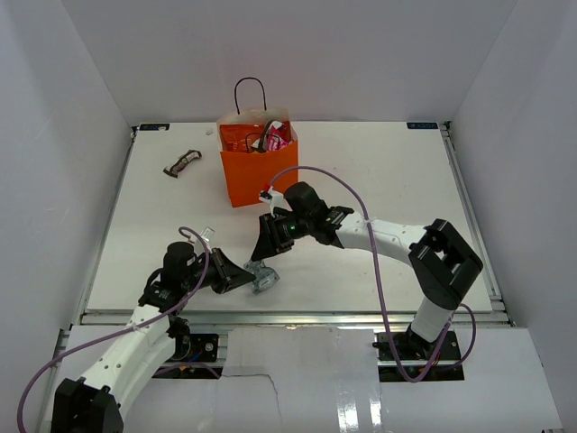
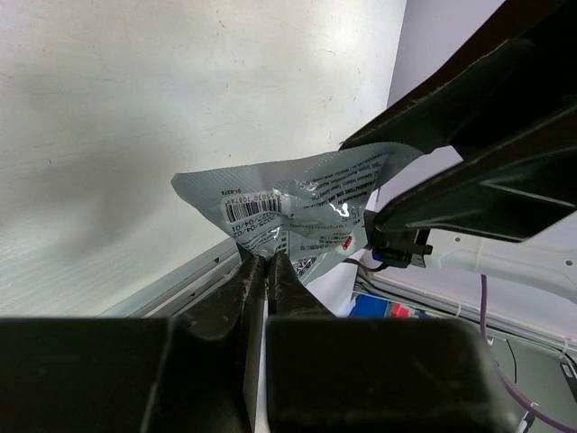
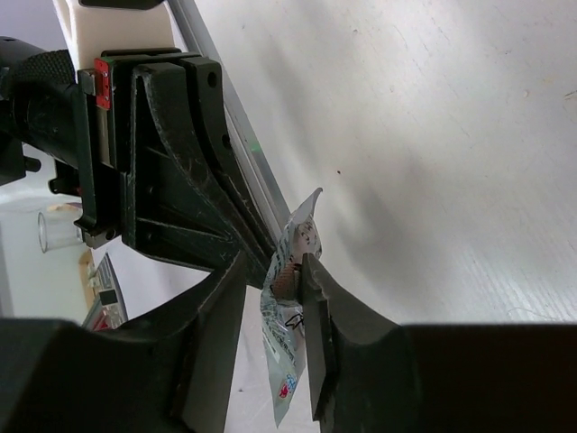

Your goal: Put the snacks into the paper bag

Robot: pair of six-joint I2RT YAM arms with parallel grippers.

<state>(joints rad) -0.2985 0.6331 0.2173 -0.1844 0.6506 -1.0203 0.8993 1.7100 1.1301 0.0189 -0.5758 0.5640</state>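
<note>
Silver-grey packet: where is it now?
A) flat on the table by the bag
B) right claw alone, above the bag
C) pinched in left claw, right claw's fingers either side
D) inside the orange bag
C: the left claw is shut on the silver-grey packet at its lower edge, and the right claw has its fingers either side of it, with a gap showing on one side.
</note>
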